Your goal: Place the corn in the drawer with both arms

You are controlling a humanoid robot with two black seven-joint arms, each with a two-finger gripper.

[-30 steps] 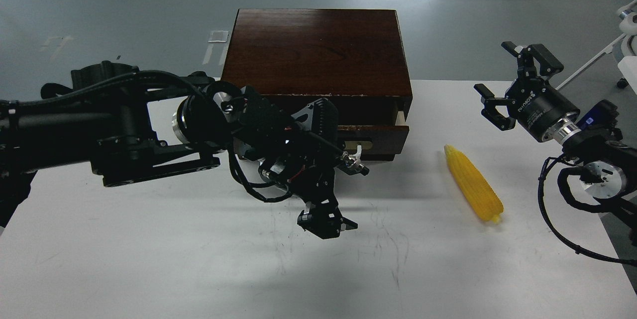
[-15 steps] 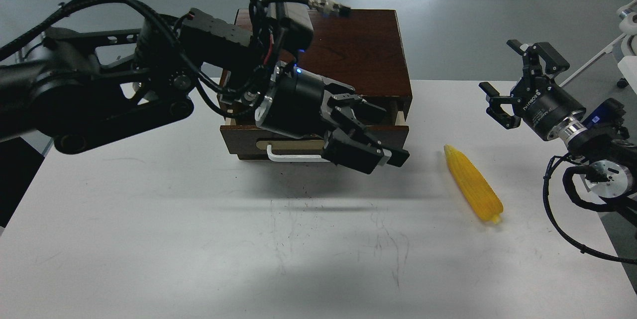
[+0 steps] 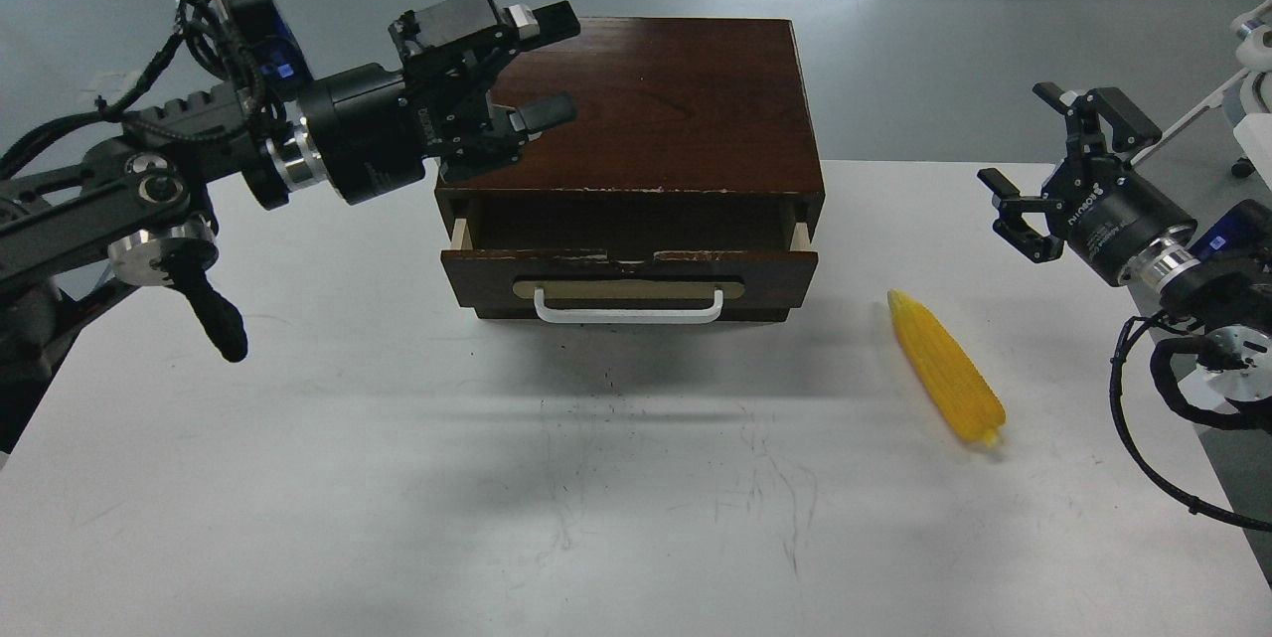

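The yellow corn point(image 3: 945, 369) lies on the white table right of the box, its pointed end toward the back. The drawer point(image 3: 629, 274) of the dark wooden box point(image 3: 636, 100) is pulled out a little, with its white bar handle point(image 3: 628, 308) facing me. My left gripper point(image 3: 532, 66) is open and empty, raised over the box's top left corner. My right gripper point(image 3: 1053, 165) is open and empty, up at the far right, behind and right of the corn.
The white table point(image 3: 397, 478) reaches to the front, with faint scuff marks in the middle. A dangling black part of my left arm point(image 3: 214, 309) hangs at the left. Grey floor lies behind the box.
My left arm has swung up and back to the left, away from the drawer front, and now sits over the box's left corner. The drawer handle is now in plain sight. My right gripper drifted slightly right.
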